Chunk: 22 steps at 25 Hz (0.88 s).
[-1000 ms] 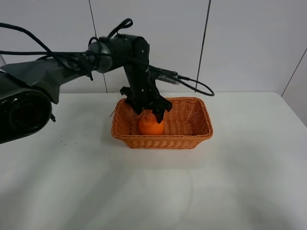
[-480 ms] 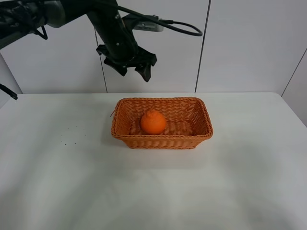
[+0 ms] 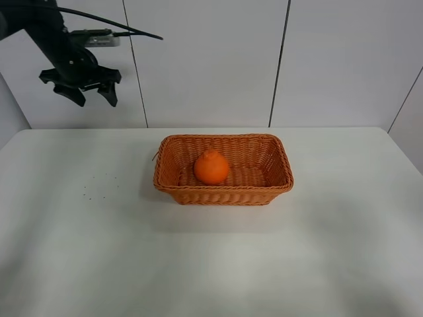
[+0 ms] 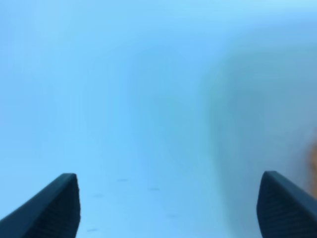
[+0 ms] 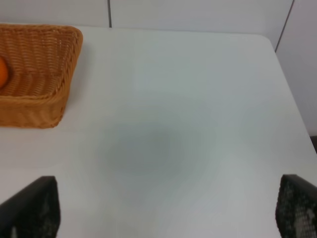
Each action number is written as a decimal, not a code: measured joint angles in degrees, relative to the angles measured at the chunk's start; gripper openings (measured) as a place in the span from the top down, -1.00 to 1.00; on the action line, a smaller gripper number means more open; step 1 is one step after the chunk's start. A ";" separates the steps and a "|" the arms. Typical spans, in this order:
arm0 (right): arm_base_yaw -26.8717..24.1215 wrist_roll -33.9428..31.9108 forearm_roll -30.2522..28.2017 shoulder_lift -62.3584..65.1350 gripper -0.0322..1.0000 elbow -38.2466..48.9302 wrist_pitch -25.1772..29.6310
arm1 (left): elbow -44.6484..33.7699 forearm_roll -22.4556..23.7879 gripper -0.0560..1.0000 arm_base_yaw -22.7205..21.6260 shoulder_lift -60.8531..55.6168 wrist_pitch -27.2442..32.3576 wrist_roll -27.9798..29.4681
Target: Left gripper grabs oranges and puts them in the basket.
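Left gripper (image 3: pixel 92 98): fingers spread wide, empty, high against wall (image 3: pixel 205 59) at far left, well apart from basket (image 3: pixel 225 191). One second back, down inside basket over orange (image 3: pixel 211 168); since lifted clear and swung left. Orange released, resting in basket, left of centre, untouched. Placement judged done; only retreat left. Right gripper (image 5: pixel 166 208): fingers wide apart, holding nothing, over bare table (image 3: pixel 198 264) right of basket. Faint specks (image 3: pixel 99 188) on table left of basket. No obstruction seen.
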State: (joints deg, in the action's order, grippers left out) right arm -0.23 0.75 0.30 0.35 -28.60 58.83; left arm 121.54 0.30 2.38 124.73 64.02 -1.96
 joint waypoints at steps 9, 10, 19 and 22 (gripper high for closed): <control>0.00 0.00 0.00 0.00 -0.41 0.00 0.00 | -1.33 -0.30 -0.69 -3.87 -1.29 0.57 0.00; 0.00 0.00 0.00 0.00 -0.41 0.00 0.00 | -3.08 -0.30 -0.69 -3.87 -2.72 1.00 0.00; 0.00 0.00 0.00 0.00 -0.41 0.00 0.00 | -19.58 -0.30 -0.69 -3.87 -21.15 3.97 0.05; 0.00 0.00 0.00 0.00 -0.41 0.00 0.00 | -26.56 -0.30 -0.69 -3.87 -29.28 4.01 0.05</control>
State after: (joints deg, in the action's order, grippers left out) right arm -0.23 0.75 0.30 0.35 -28.60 58.83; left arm 94.98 0.00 -1.49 95.45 68.03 -1.91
